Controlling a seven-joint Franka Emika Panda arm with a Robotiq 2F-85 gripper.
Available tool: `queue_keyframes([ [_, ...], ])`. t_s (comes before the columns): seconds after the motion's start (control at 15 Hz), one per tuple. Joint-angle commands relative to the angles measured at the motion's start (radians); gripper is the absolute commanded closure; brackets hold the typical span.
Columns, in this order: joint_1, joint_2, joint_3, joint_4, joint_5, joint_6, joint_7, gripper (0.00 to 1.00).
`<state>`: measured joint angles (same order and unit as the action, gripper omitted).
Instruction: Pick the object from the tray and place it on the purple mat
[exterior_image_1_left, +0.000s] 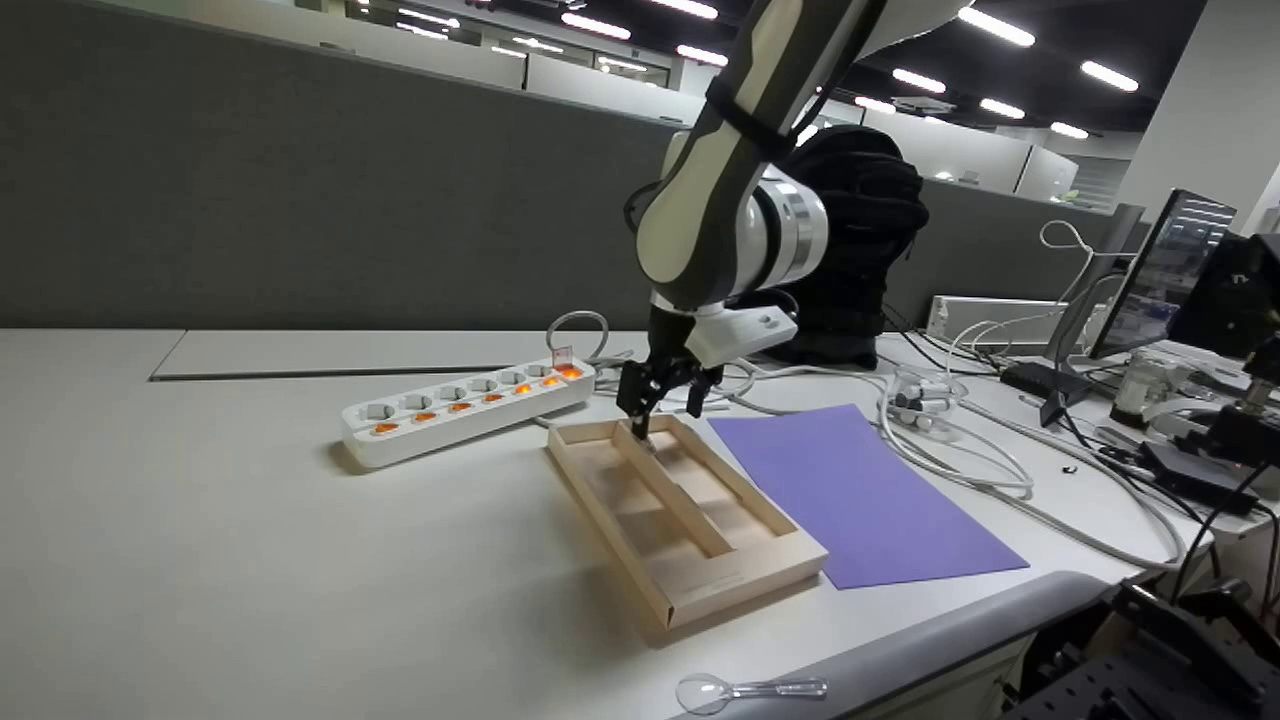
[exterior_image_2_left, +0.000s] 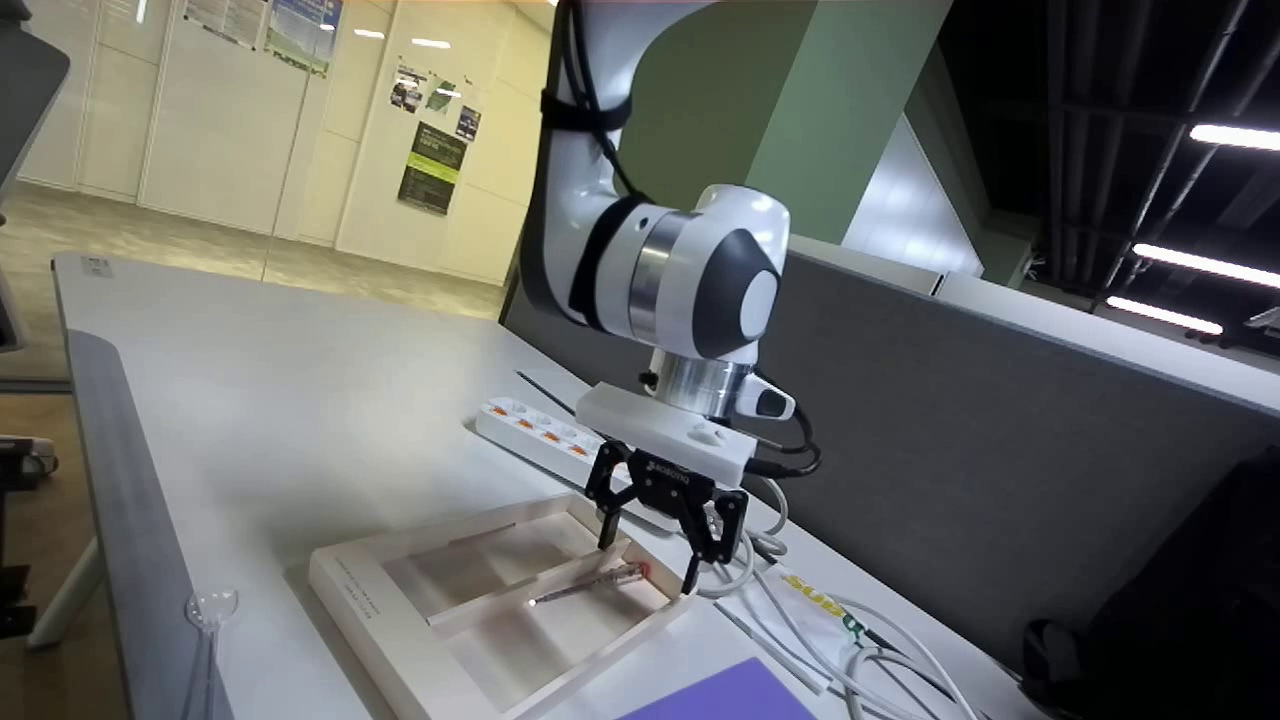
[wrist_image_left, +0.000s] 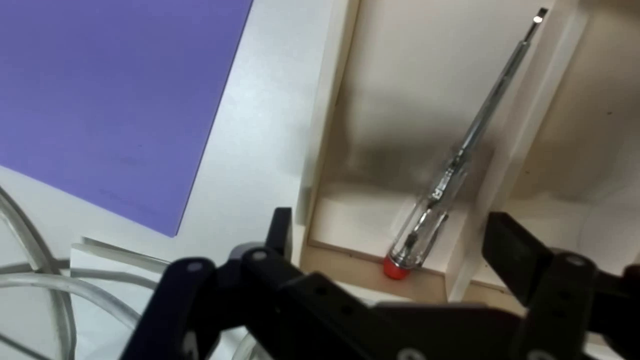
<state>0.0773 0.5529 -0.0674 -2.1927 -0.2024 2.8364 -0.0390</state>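
Observation:
The object is a thin screwdriver-like stick with a grey metal shaft, clear handle and red end cap. It lies slanted in one compartment of the pale wooden tray, close to the divider. It also shows in an exterior view; the tray shows in both exterior views. The purple mat lies flat beside the tray and also shows in the wrist view. My gripper is open and empty over the red-cap end, one finger by the outer rim, the other past the divider.
A white power strip stands behind the tray. White cables run behind and beside the mat. A clear plastic spoon lies at the table's front edge. A grey partition and a black backpack stand at the back.

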Motion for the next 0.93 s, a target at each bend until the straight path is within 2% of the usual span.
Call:
queue_keyframes([
  [0.0, -0.019, -0.013, 0.01, -0.009, 0.027, 0.0, 0.002, 0.33],
  [0.27, -0.029, -0.018, 0.007, -0.012, 0.044, 0.003, 0.005, 0.63],
  [0.33, -0.026, -0.013, 0.003, -0.007, 0.042, -0.003, 0.006, 0.61],
  [0.4, -0.025, -0.009, 0.002, -0.004, 0.04, -0.007, 0.006, 0.25],
  [0.47, -0.026, -0.005, 0.006, 0.0, 0.04, -0.01, 0.002, 0.29],
  [0.53, -0.026, 0.0, 0.01, 0.005, 0.04, -0.011, 0.0, 0.29],
  [0.8, -0.025, 0.011, 0.025, 0.018, 0.042, -0.015, -0.008, 0.04],
  [0.87, -0.025, 0.014, 0.027, 0.022, 0.043, -0.017, -0.008, 0.01],
])
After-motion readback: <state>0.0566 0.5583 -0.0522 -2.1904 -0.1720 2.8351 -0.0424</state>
